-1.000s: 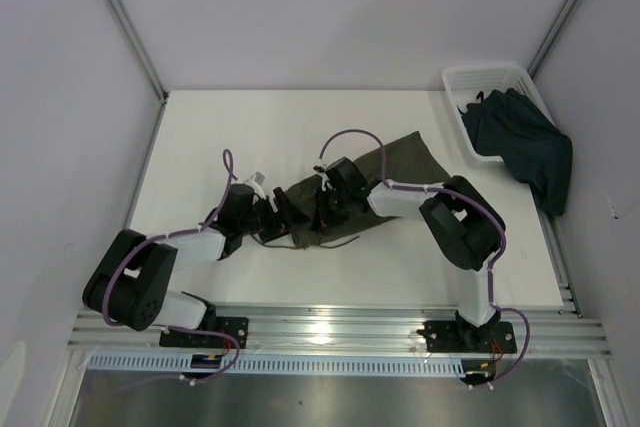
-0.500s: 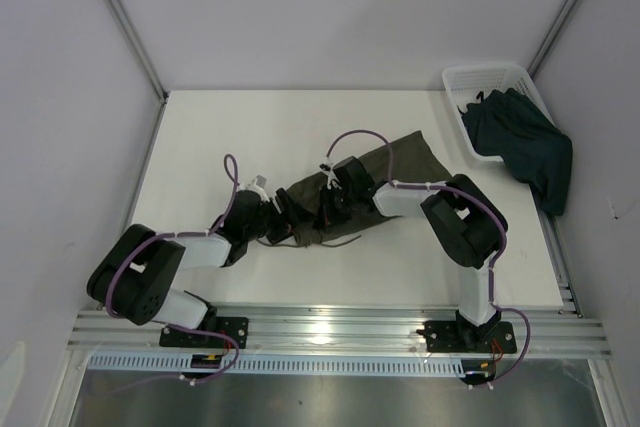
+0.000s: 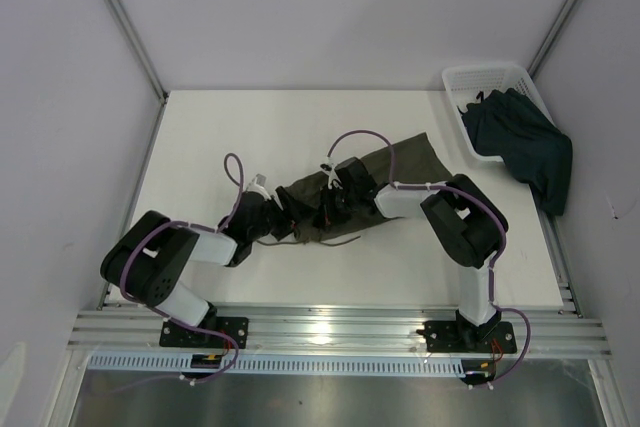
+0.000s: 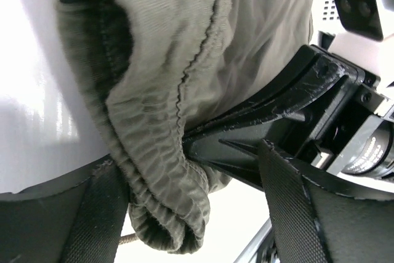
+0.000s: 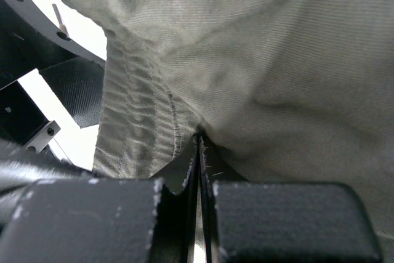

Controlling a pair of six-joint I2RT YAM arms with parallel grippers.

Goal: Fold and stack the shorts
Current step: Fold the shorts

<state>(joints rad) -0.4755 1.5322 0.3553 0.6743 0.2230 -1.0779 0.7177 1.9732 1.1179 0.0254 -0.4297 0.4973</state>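
The olive-green shorts (image 3: pixel 385 172) lie crumpled across the middle of the table. My right gripper (image 3: pixel 327 209) is at their left end, shut on a pinch of the olive fabric (image 5: pixel 258 72), its fingertips (image 5: pixel 184 180) pressed together. Just left of it, my left gripper (image 3: pixel 290 215) stands open around the gathered waistband (image 4: pixel 166 170). The band lies against the left finger (image 4: pixel 61 214) and apart from the right one. The dark navy-teal shorts (image 3: pixel 520 142) hang over the side of the basket at the far right.
The white mesh basket (image 3: pixel 480 77) stands at the back right corner. My right gripper's black body (image 4: pixel 283 109) and its camera sit right in front of the left fingers. A drawstring (image 3: pixel 340 240) trails below the waistband.
The left gripper has slid right, closer to the waistband and the right gripper, and its jaws have narrowed a little. The right gripper stays shut on the fabric.
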